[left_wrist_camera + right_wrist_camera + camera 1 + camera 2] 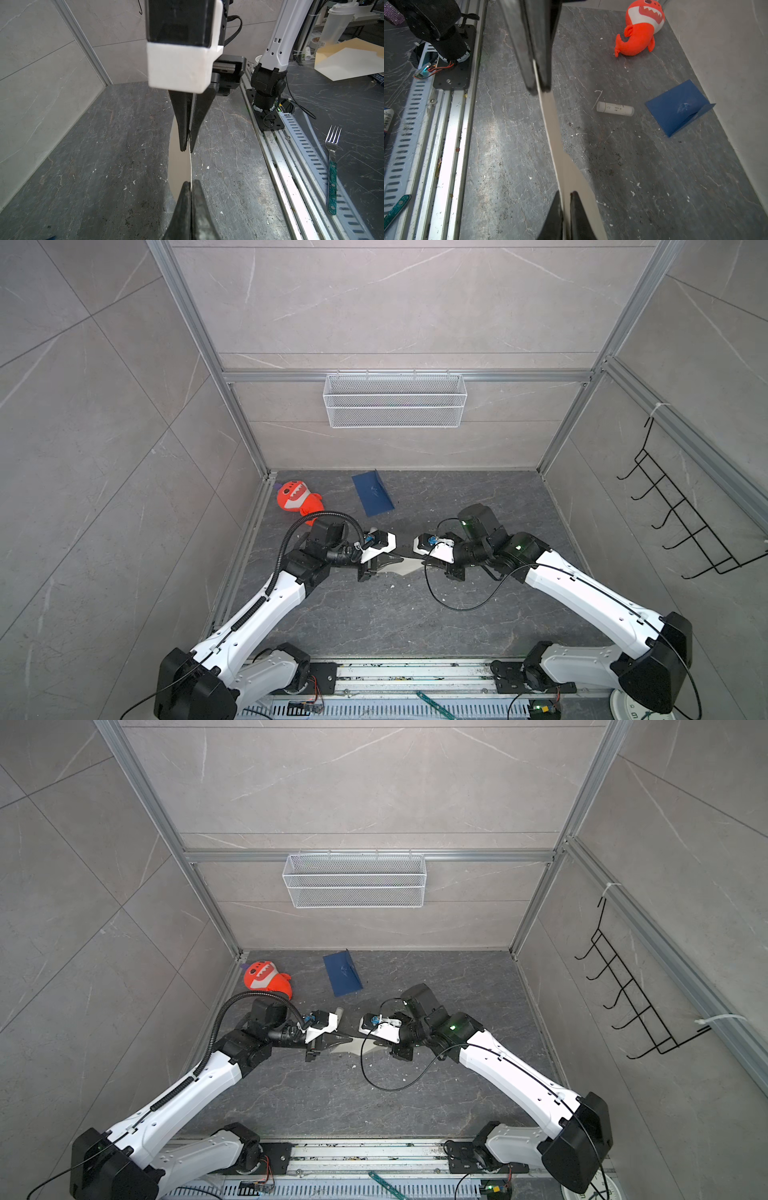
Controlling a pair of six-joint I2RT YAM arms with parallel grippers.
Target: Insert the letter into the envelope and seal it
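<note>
The left gripper point(190, 185) is clamped shut on one end of the letter point(571, 172); in the left wrist view its fingers meet with only the thin paper edge between them. Facing it tip to tip, the right gripper point(565, 194) stands a crack apart around the other end of the same edge. The paper seems to lie against one finger and off the other, so I judge the left arm is doing the holding. Between the two, the tan sheet runs left to right above the worktop point(457, 614), seen almost edge-on with its body drooping below the held edge. Whether it is folded cannot be told. Beyond the grippers, toward the back wall and a little left of where they meet, the envelope point(372, 493) lies flat on the worktop, well apart from the letter. Its long axis runs roughly back to front, nearly crosswise to the sheet. Its flap stands up along the long side that faces right in both top views, so the mouth probably opens that way. The left gripper is somewhat the nearer, and to go in lengthwise the letter would have to be carried back and turned. A white glue stick point(615, 108) lies between the grippers and the envelope, and an orange plush shark point(297, 497) sits in the back left corner.
</note>
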